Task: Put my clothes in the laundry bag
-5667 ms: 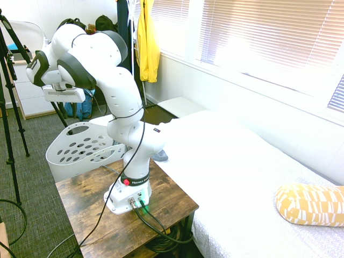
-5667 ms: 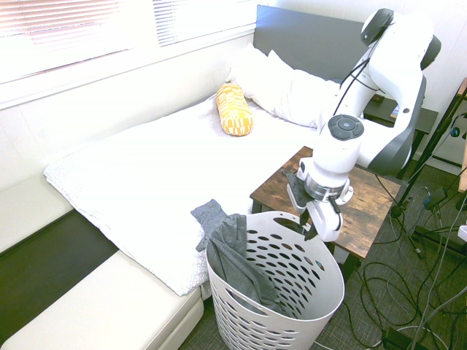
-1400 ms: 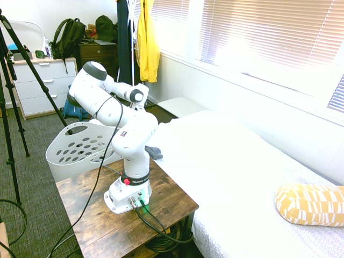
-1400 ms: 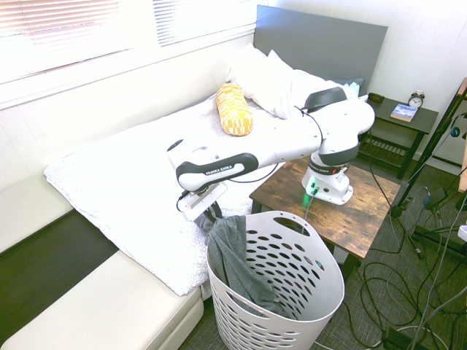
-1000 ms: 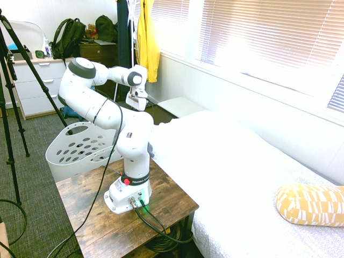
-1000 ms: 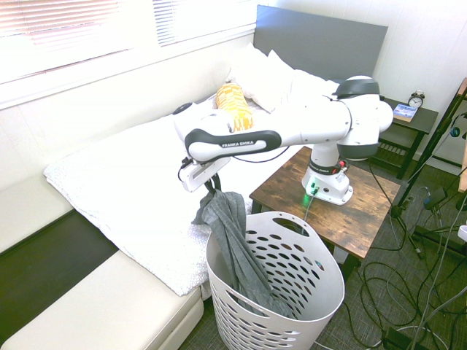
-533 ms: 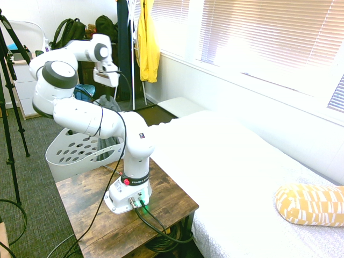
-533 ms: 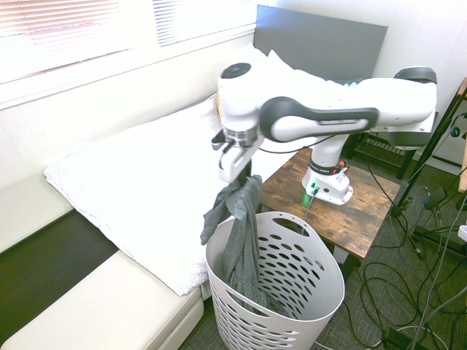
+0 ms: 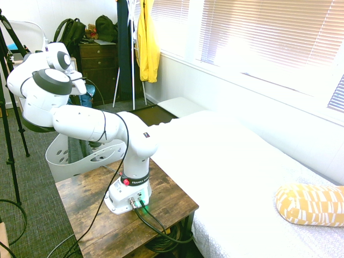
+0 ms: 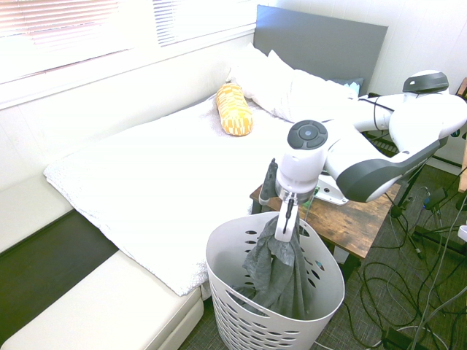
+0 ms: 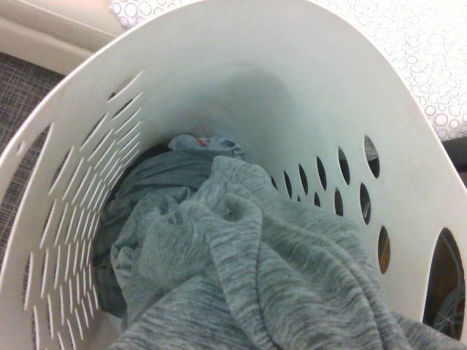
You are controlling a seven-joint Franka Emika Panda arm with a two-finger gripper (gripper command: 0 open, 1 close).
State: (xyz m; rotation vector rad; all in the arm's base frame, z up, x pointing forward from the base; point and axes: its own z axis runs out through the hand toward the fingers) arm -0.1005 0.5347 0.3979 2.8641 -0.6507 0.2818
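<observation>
The hand (image 10: pixel 289 219) hangs over the open mouth of the laundry bag (image 10: pixel 241 324), pointing almost straight down, its fingers pinched tight on the top of a grey garment (image 10: pixel 281 273). The cloth drapes from the grip down into the bag, inside the rim. From the wrist view the grey folds (image 11: pixel 241 270) fill the bag's interior. The bag stands on the floor, between the bed's (image 10: pixel 153 182) end corner and the wooden desk (image 10: pixel 357 219).
</observation>
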